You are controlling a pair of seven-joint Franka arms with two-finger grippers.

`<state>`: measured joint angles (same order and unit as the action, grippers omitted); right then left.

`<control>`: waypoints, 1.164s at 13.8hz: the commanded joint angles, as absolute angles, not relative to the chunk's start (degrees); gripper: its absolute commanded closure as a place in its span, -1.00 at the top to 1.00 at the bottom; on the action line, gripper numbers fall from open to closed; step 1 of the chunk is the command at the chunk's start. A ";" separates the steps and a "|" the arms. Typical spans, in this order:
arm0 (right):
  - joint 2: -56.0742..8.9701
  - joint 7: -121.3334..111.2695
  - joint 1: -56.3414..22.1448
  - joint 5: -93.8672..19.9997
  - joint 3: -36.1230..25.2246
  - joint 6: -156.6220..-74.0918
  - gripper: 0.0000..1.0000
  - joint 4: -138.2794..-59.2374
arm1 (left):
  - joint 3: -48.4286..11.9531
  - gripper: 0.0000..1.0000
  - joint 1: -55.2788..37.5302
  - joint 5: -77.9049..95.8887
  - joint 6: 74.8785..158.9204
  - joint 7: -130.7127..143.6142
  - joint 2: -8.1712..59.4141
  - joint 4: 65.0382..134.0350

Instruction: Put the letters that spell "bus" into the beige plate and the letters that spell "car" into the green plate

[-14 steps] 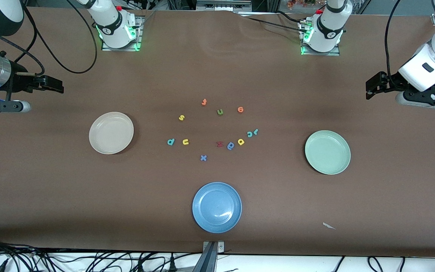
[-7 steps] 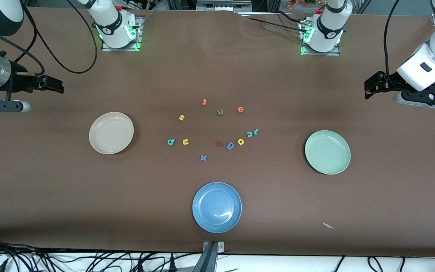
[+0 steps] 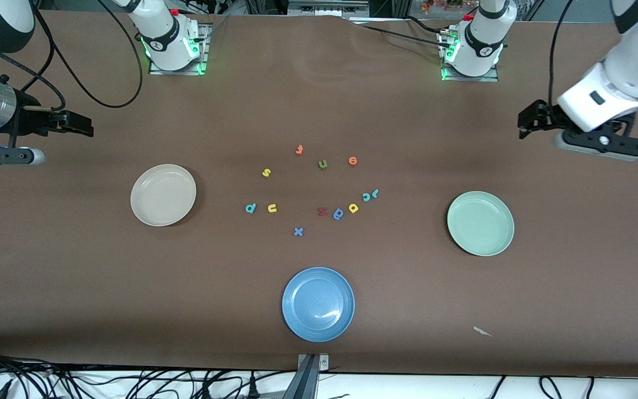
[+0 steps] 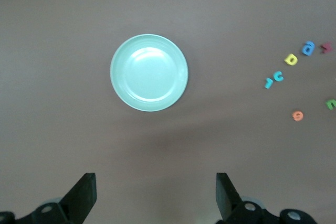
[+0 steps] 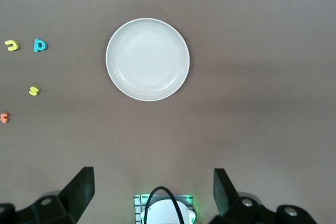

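Evidently nothing is sorted: left pincer (image 3: pixel 523 123) and right pincer (image 3: pixel 83 124) hang open, empty, over bare tabletop (image 3: pixel 75 288); next, reach the teal "c" (image 3: pixel 366 197).

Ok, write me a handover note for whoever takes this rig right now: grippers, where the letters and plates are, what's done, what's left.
Left gripper: open, empty, up over bare table at the left arm's end.
Right gripper: open, empty, waiting at the right arm's end.
Beige plate and green plate: both hold nothing.
All letters lie on the table between the plates: teal b beside yellow u, yellow s farther from the front camera; teal c touching teal r, yellow a close by.
Done: nothing.
Left: all twelve letters.
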<state>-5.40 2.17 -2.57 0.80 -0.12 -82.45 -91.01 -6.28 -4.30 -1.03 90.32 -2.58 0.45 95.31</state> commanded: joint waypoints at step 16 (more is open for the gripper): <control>-8.86 24.58 -4.04 -1.76 10.36 -108.95 1.00 -106.77 | -13.89 0.86 -20.13 -5.85 129.25 1.11 34.09 100.89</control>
<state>-8.36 20.09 -4.08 -1.26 7.97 -103.07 -102.72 -14.37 -18.94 -1.22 124.04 -2.01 33.45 97.85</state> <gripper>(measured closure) 0.000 0.022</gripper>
